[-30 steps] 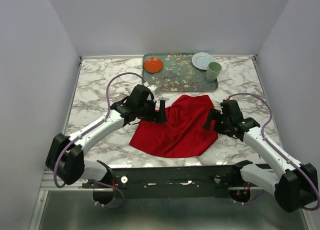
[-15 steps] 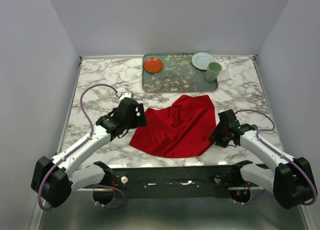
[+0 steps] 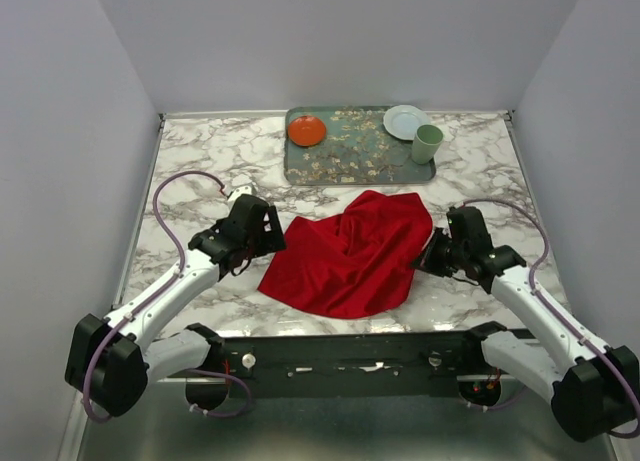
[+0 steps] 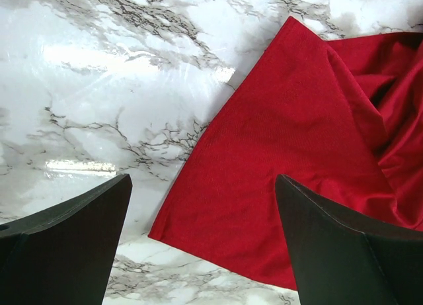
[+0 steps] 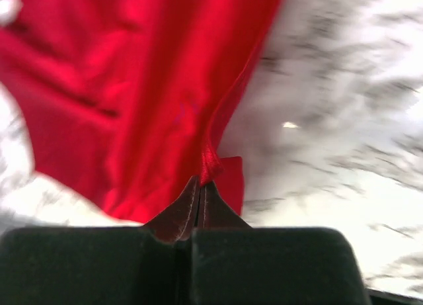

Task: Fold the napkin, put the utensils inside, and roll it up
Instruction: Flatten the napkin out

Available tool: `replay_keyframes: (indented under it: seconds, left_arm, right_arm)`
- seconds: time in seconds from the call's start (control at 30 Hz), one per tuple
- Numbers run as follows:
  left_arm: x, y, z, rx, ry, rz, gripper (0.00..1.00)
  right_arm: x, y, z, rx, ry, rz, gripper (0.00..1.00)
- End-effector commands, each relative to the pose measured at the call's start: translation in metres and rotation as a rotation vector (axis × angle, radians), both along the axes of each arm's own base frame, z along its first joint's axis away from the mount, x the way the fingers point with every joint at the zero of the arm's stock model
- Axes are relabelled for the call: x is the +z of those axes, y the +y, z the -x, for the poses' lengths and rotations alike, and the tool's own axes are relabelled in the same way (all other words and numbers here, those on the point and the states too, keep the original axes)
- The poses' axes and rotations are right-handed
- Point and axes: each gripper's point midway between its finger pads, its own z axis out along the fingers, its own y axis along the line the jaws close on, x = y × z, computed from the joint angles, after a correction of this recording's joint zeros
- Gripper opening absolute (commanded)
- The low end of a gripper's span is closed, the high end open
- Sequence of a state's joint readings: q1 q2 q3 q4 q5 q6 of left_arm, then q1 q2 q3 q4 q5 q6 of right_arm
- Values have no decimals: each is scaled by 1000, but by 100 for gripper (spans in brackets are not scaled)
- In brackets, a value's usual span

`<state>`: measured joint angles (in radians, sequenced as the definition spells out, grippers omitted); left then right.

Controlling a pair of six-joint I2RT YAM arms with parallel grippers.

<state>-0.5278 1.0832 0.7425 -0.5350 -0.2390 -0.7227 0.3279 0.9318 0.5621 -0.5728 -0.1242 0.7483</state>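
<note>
The red napkin lies crumpled on the marble table, below the tray. My right gripper is at its right edge. In the right wrist view the right gripper is shut, pinching a fold of the napkin between its tips. My left gripper hovers by the left side of the cloth. Seen from the left wrist, the left gripper is open, its fingers straddling the napkin's left corner without touching it. The utensils are out of view.
A patterned tray sits at the back of the table. It carries a small orange plate, a white plate and a pale green cup. White walls close in the left, right and back.
The right gripper has shut on the napkin's right edge and drawn it up slightly. The left arm has pulled back to the left, off the cloth, still open.
</note>
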Motion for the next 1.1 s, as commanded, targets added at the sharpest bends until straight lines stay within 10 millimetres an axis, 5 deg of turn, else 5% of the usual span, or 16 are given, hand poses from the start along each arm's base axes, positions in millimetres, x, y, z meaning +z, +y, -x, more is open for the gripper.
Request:
replay_keyframes:
  seconds: [0.0,0.03,0.07,0.13,0.2,0.27,0.37,0.5,0.73,0.9,1.03,1.07]
  left_arm:
    - [8,1,-10,-6,-15,-11,99]
    - [9,0,-10,-8,-16,-3,99]
    - [11,-4,-10,-19,-20,18,99]
    - [13,-7,-9,-26,-22,42,99]
    - [16,-12,-7,-47,-30,71,99]
    - [15,-14,-5,-67,-31,77,99]
    - [19,-19,-7,-103,-34,84,99]
    - [18,-25,-7,-130,-26,96,99]
    - [11,-29,1,-149,11,127,99]
    - [11,-28,2,-139,-2,138,99]
    - [12,-26,3,-136,0,129,99]
    - [13,-25,2,-133,-5,126,99]
  right_arm:
    - [38,59,-15,290,-55,-219,9]
    - [57,68,-33,300,-85,-241,11]
    - [53,71,-39,299,-49,-238,14]
    - [61,65,-47,241,-67,-212,56]
    - [56,49,-46,189,-111,-140,76]
    - [33,36,-35,175,-81,-79,82]
    - [4,19,-27,141,-17,7,82]
    - [-30,9,-19,91,70,55,62]
    - [-57,27,-13,37,175,-61,72]
    - [-68,31,-21,-57,145,-125,69]
    - [-72,25,-16,-96,173,-98,23]
    - [-74,19,-7,-106,205,-73,21]
